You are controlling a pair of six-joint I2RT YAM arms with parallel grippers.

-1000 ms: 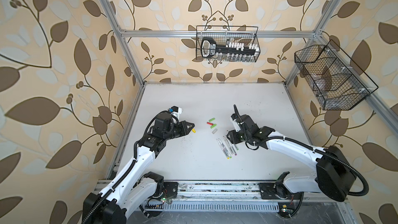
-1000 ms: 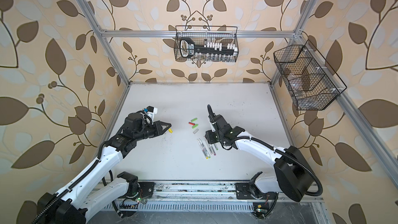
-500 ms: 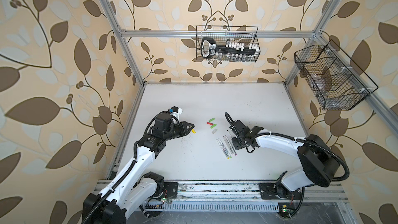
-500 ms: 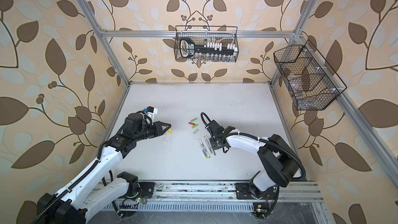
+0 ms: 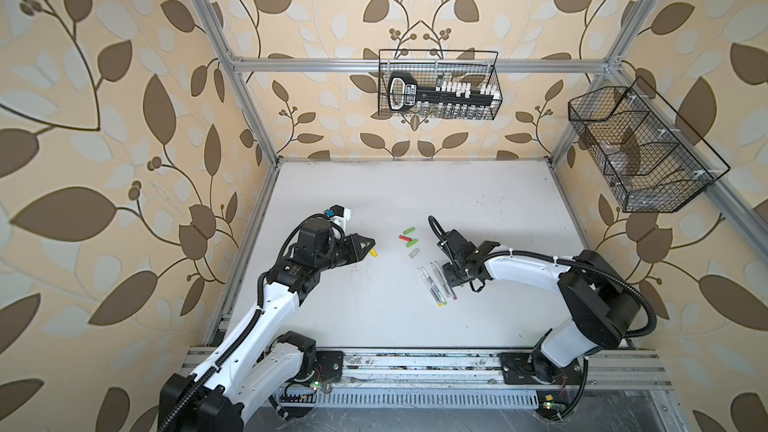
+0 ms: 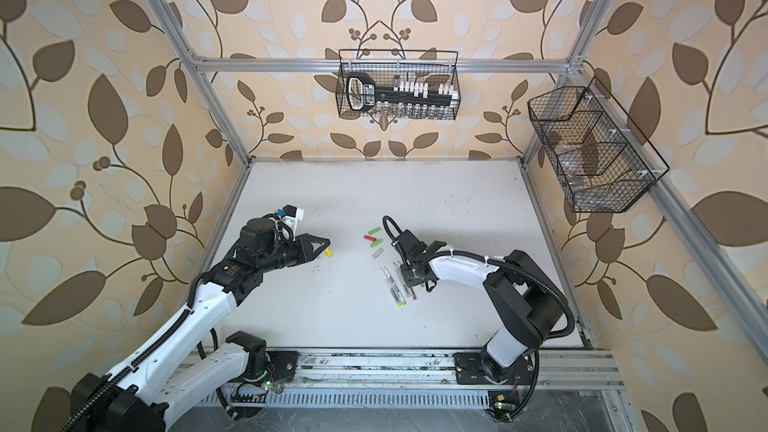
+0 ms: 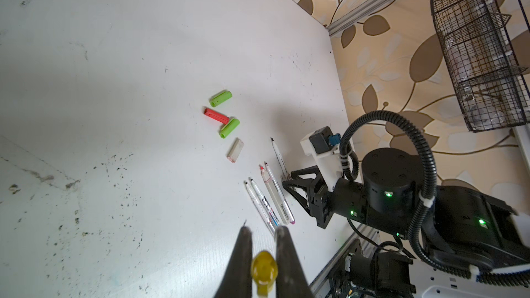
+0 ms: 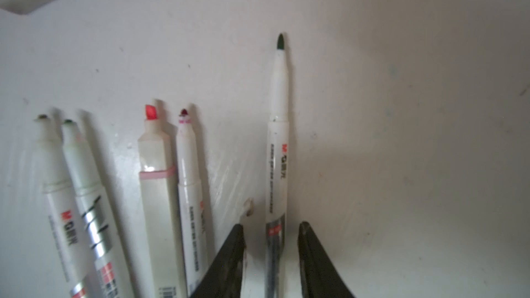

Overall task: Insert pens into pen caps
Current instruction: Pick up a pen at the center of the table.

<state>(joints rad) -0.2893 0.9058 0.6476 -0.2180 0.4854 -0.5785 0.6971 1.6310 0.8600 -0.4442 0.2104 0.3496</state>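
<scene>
The left hand (image 7: 264,230) is out over the left half of the table (image 7: 129,53). Its dark fingers are pinched narrow around the yellow cap (image 7: 263,270), which pokes out between them with its open mouth facing away from the wrist.

Across from it, the right hand (image 8: 272,225) sits low over the pens, right of the table's middle. Its fingers stand partly apart on either side of the lone pen (image 8: 279,139), with a sliver of table showing on each side, so nothing is gripped. That pen lies flat, its dark green tip pointing away from the hand.

Beside it four more lie in a loose row, tips pointing the same way. Nearest is the dark-red-tipped pen (image 8: 189,173). Just beside that is a fatter highlighter (image 8: 156,196) with a red chisel tip. After a small gap comes a pair of slim pens (image 8: 86,184) lying against each other.

Beyond the tips, toward the back wall, is a pale block (image 7: 235,150). Past it lie three loose caps: the near green cap (image 7: 229,128), the red cap (image 7: 216,115) touching its end, and the far green cap (image 7: 220,98) a little apart.
</scene>
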